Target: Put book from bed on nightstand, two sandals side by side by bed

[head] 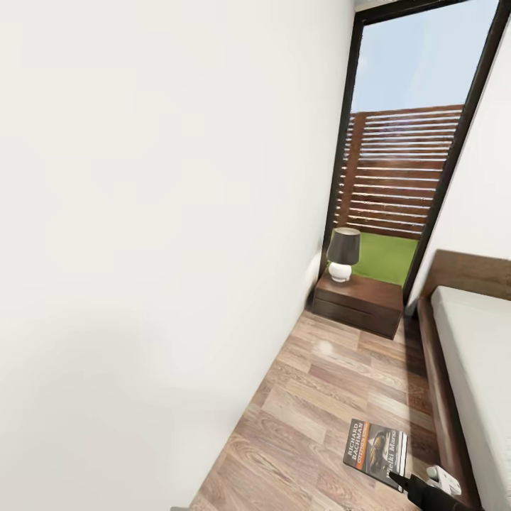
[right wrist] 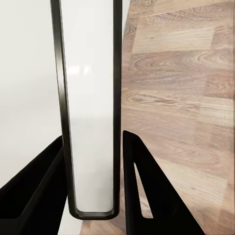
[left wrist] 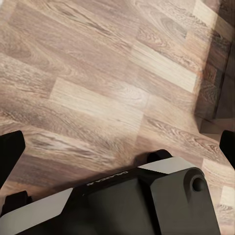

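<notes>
Gripping the book (head: 377,444) edge-on above the floor (head: 319,397), right tool (right wrist: 93,196) clamped.

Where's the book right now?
In the head view the book is low on the right, pinched at its edge by the right gripper above the wood floor, just left of the bed; the nightstand stands farther ahead.

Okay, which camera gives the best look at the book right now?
The head view: the book shows its cover, held over the floor by the right gripper. The right wrist view sees its page edge between the fingers; the left wrist view shows floor.
</notes>
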Robot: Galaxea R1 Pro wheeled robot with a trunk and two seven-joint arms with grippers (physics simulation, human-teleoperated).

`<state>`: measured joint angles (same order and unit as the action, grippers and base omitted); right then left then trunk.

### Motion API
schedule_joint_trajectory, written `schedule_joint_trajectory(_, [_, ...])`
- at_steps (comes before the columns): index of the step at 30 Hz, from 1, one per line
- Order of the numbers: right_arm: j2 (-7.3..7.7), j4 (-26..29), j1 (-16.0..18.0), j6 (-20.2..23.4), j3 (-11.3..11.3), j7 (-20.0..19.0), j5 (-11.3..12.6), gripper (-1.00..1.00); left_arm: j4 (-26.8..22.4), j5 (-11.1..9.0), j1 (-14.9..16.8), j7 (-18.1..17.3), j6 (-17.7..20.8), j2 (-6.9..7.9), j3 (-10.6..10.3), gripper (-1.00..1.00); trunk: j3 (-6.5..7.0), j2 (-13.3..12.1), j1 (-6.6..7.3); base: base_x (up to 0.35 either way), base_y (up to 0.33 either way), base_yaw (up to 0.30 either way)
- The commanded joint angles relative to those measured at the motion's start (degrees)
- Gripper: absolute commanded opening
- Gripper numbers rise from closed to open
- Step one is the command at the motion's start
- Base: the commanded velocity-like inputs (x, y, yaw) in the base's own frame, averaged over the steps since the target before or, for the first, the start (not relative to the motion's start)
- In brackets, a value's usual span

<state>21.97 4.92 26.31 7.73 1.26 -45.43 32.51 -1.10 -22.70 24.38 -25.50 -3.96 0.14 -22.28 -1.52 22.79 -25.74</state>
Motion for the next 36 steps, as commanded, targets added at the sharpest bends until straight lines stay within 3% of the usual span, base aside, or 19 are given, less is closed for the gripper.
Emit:
schedule_joint_trajectory(1, [0.01, 0.0, 0.06, 0.62, 0.15, -0.18, 0.36, -1.0, 0.05, -0.41, 0.05, -0.17, -0.26, 0.02, -0.49, 1.0, -0.13, 0.13, -0.04, 0.009, 0.0, -0.201])
schedule_joint_trajectory(36, [0.01, 0.0, 0.06, 0.62, 0.15, -0.18, 0.36, -1.0, 0.05, -0.41, 0.05, -0.17, -0.26, 0.02, -0.49, 1.0, -0.13, 0.13, -0.04, 0.011, 0.0, -0.201])
